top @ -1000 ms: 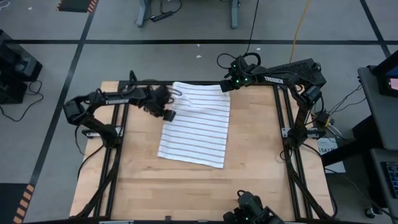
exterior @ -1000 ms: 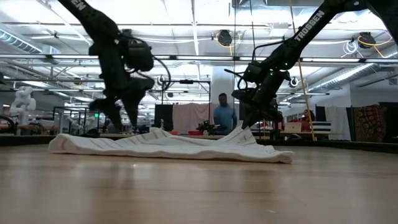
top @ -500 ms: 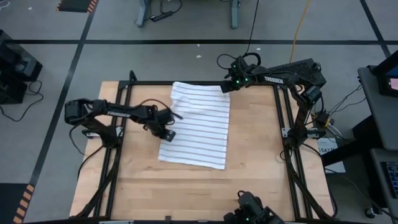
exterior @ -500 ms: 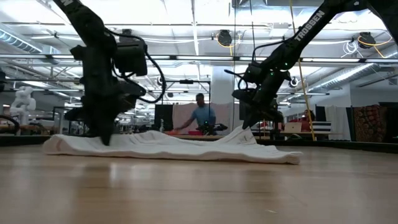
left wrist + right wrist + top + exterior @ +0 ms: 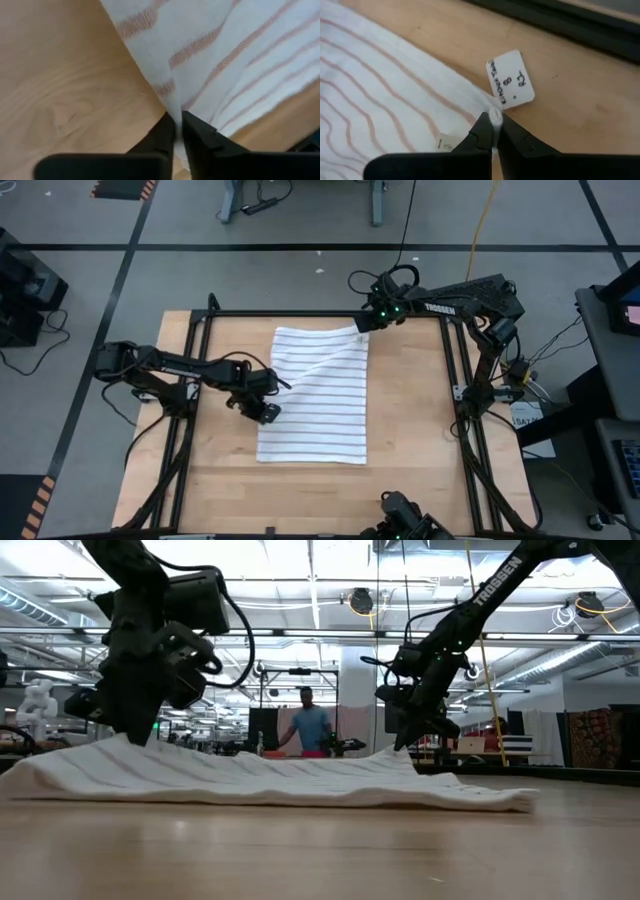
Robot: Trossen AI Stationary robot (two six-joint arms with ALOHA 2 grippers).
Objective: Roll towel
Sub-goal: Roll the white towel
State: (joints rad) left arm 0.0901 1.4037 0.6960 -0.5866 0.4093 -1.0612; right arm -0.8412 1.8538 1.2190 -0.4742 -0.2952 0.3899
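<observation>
left gripper (image 5: 262, 409): jaws pinched on towel's left edge, near mid-length | towel (image 5: 318, 405): spread flat mid-table (image 5: 420, 430), stripes running across, far right corner slightly lifted | right gripper (image 5: 362, 326): jaws clamped on towel's far right corner, beside tag (image 5: 511, 86)

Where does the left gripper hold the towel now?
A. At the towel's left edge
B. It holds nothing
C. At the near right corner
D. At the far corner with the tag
A: the left gripper is shut on the left edge of the towel.
</observation>
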